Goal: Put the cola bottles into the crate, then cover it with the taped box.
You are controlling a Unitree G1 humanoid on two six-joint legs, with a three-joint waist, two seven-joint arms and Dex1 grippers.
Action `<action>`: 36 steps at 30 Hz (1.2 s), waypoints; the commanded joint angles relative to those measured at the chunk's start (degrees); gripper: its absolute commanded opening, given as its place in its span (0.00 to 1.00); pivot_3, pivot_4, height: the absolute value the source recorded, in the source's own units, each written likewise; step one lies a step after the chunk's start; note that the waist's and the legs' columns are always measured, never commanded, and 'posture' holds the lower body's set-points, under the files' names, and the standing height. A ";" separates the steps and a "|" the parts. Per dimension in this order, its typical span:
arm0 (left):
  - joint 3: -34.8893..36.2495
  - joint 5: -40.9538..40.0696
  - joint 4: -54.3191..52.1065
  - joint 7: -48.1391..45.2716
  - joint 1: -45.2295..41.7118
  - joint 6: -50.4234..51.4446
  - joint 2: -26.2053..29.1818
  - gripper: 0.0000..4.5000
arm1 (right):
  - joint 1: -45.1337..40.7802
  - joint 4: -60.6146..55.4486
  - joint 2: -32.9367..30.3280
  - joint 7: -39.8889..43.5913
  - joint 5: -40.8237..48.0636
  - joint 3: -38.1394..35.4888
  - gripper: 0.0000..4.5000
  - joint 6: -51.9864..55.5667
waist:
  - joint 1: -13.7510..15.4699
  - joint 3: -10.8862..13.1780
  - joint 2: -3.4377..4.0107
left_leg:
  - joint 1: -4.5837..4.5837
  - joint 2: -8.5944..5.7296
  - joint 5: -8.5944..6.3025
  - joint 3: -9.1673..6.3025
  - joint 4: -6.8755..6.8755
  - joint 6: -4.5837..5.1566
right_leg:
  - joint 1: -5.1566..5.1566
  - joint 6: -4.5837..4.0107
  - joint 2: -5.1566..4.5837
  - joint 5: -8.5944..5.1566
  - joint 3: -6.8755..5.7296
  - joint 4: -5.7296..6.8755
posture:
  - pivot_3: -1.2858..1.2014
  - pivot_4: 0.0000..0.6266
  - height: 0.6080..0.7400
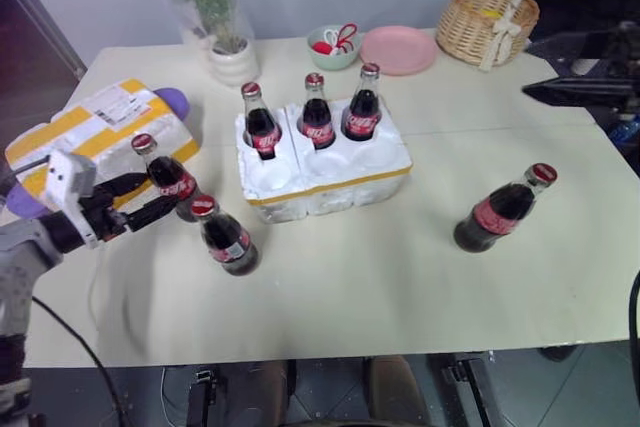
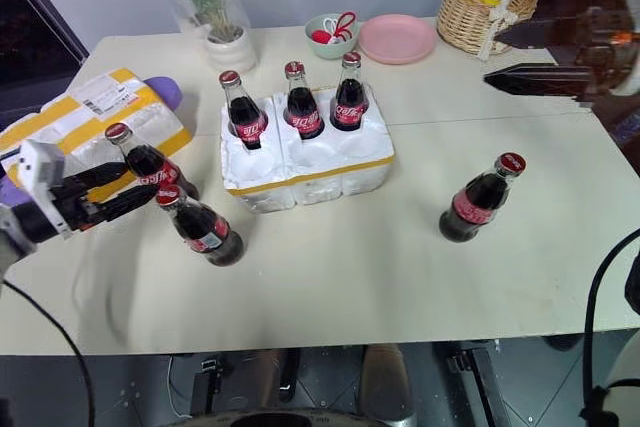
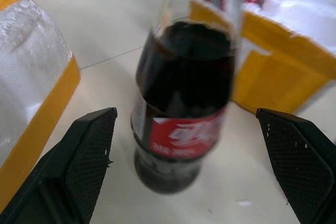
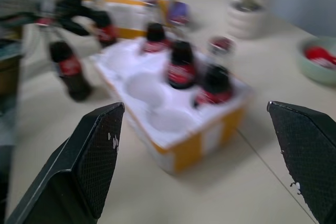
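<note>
**Left gripper framing a loose bottle beside the crate**

The crate [image 1: 325,179] is holding three cola bottles [image 1: 317,112] in its far wells. Two bottles [image 1: 225,235] are standing just left of it, one [image 1: 500,210] well right. The left gripper [image 1: 140,199], fingers wide, is flanking the farther-left bottle. The right gripper [image 2: 505,57], also wide, is hovering right of the crate. The taped box [image 1: 95,137] is lying far left

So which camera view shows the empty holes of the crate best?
The right wrist view: it looks across the crate and shows three empty holes beside three bottles. Both eye views show the crate from above, with the holes paler. The left wrist view shows one taped corner.
</note>
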 commanded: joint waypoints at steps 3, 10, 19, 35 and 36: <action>-1.36 1.84 3.19 -1.32 -3.15 -3.44 -0.54 0.99 | 2.93 -11.39 -0.95 0.26 7.30 -1.28 1.00 4.94 | 0.41 0.02 -0.03 | -0.01 0.00 0.00 0.00 0.02 0.00 | -0.02 0.02 0.00 0.09 0.00 0.00 | 0.52 0.24 0.98; -3.79 3.93 6.28 -1.65 -5.35 -5.86 -2.46 0.99 | 5.61 -18.80 0.18 -0.11 9.21 -3.07 1.00 8.09 | 0.50 0.02 -0.04 | -0.02 0.00 0.01 0.00 0.10 0.00 | -0.02 0.03 0.00 0.16 0.00 0.06 | 0.52 0.24 0.98; -4.76 4.70 8.72 -2.27 -8.01 -7.03 -3.50 0.99 | 5.97 -18.23 1.21 -1.02 8.20 -3.68 1.00 7.85 | 0.45 0.01 -0.07 | -0.02 0.00 0.01 0.00 0.10 0.00 | -0.03 0.03 0.02 0.16 0.00 0.07 | 0.52 0.24 0.98; 1.26 -12.87 1.32 -10.90 -16.12 15.19 5.78 0.61 | 9.25 -18.19 1.67 -2.92 7.38 -5.85 1.00 6.60 | 0.39 0.27 -0.50 | -0.11 0.01 0.01 -0.02 0.10 0.00 | -0.16 0.03 0.03 0.16 0.00 0.13 | 0.52 0.24 0.98; 1.13 -13.93 1.64 -11.49 -18.30 16.54 6.39 0.61 | 9.68 -18.46 1.78 -3.15 7.45 -6.02 1.00 6.52 | 0.50 0.28 -0.51 | -0.11 0.02 0.01 -0.02 0.12 0.00 | -0.16 0.03 0.04 0.16 0.00 0.16 | 0.52 0.24 0.98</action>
